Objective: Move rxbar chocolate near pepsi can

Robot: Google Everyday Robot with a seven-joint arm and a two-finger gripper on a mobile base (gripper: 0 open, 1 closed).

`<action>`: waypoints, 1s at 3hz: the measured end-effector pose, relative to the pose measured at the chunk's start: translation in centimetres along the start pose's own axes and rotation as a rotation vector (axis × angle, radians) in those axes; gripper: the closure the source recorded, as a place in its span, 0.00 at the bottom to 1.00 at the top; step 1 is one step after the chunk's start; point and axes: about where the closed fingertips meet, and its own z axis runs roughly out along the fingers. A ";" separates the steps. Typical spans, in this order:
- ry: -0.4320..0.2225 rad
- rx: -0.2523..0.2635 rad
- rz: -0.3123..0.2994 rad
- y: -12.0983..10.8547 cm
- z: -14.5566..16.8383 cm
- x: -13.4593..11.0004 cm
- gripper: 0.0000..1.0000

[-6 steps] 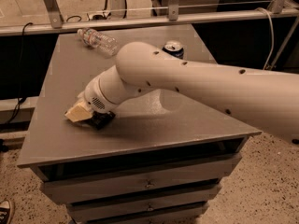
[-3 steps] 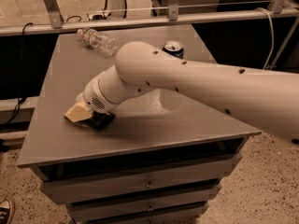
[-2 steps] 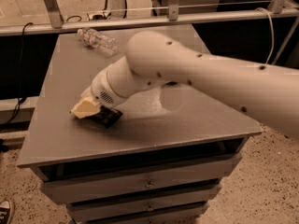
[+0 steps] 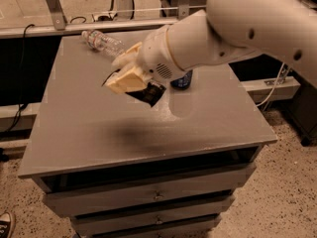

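Observation:
My gripper [image 4: 130, 81] hangs above the middle of the grey table [image 4: 89, 128], lifted off the surface, with its cream fingers [image 4: 121, 83] shut on the rxbar chocolate [image 4: 148, 93], a flat black bar sticking out below and to the right of them. The pepsi can [image 4: 182, 81] stands upright just right of the bar, mostly hidden behind my arm; only its dark blue lower part shows. The bar is close to the can and held in the air.
A clear plastic bottle [image 4: 102, 40] lies on its side at the table's back left. The white arm [image 4: 247, 24] fills the upper right. The table has drawers [image 4: 158, 197] below its front edge. A metal rail runs behind the table.
The gripper has lifted off the table's front left and moved up and right with the black bar, toward the can. The arm now covers most of the can.

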 end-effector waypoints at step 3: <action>0.025 -0.013 -0.073 -0.1 -1.5 1.1 1.00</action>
